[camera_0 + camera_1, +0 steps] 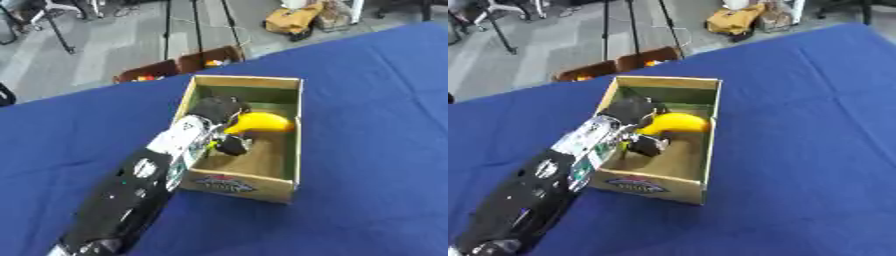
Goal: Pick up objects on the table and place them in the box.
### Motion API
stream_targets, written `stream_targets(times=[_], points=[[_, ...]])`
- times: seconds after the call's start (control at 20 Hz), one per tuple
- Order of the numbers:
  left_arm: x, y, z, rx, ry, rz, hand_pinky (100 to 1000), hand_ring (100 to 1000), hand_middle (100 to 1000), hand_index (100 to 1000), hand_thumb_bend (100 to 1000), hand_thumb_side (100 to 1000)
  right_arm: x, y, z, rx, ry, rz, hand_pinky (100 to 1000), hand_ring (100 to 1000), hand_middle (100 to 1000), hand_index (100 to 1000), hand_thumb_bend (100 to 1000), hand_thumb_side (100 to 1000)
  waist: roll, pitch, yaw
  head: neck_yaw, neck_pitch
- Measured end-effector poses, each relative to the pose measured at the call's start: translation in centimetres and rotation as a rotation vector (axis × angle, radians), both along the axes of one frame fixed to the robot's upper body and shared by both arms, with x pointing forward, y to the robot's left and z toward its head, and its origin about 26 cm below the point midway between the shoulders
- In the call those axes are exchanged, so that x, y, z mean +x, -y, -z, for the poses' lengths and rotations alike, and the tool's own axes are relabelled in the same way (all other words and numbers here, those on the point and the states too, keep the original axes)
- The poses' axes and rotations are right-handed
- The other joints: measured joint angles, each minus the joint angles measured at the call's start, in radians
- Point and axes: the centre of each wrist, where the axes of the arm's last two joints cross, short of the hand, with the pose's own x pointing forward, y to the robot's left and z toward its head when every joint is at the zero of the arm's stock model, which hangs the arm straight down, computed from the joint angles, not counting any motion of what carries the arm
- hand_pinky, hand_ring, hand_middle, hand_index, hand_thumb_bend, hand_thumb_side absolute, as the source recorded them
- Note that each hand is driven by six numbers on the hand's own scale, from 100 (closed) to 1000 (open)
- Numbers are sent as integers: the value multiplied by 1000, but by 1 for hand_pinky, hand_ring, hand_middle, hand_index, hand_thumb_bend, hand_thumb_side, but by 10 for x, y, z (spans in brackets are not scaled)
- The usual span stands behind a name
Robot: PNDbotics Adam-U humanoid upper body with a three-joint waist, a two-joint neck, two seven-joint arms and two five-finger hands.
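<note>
Black forearm casing fills the lower left of the frame, rising on a slant toward the centre, where a white and silver wrist section leads to the left hand (217, 111). That hand sits inside the cardboard box (294, 125), over its left wall, with its dark fingers (233, 145) curled round the near end of a yellow banana-shaped object (260, 122), which it holds above the brown floor of the box. The yellow object points to the right, its far tip close to the box's right wall, roughly in the middle of the box's length. On the box's near outer face there is a printed label in dark and red tones. Everything rests on a blue tablecloth (376, 100) that spreads across the middle and right of the frame. Beyond the table's far edge, in the upper centre, two brown open crates (179, 65) with small colourful contents stand on a grey floor, and a yellow-brown bag (296, 20) lies further back near the top
</note>
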Motion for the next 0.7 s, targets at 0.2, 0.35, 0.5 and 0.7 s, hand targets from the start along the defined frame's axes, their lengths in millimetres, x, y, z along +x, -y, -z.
stream_targets(times=[0.2,0.35,0.5,0.7], points=[[0,0,1,61,-26,-18,1000,1000,954,1000,164,583,0,0,0,0,0,0,721,844,813,914,100,1000,0,0,1,0,0],[0,0,1,106,-58,-44,1000,1000,1000,1000,352,691,0,0,0,0,0,0,721,844,813,914,100,1000,0,0,3,0,0],[-1,1,0,131,-88,-70,1000,1000,1000,1000,383,708,0,0,0,0,0,0,720,844,813,914,100,1000,0,0,5,0,0],[-4,3,-6,131,-97,-81,1000,1000,1000,1000,358,716,0,0,0,0,0,0,720,844,813,914,100,1000,-2,0,5,0,0]])
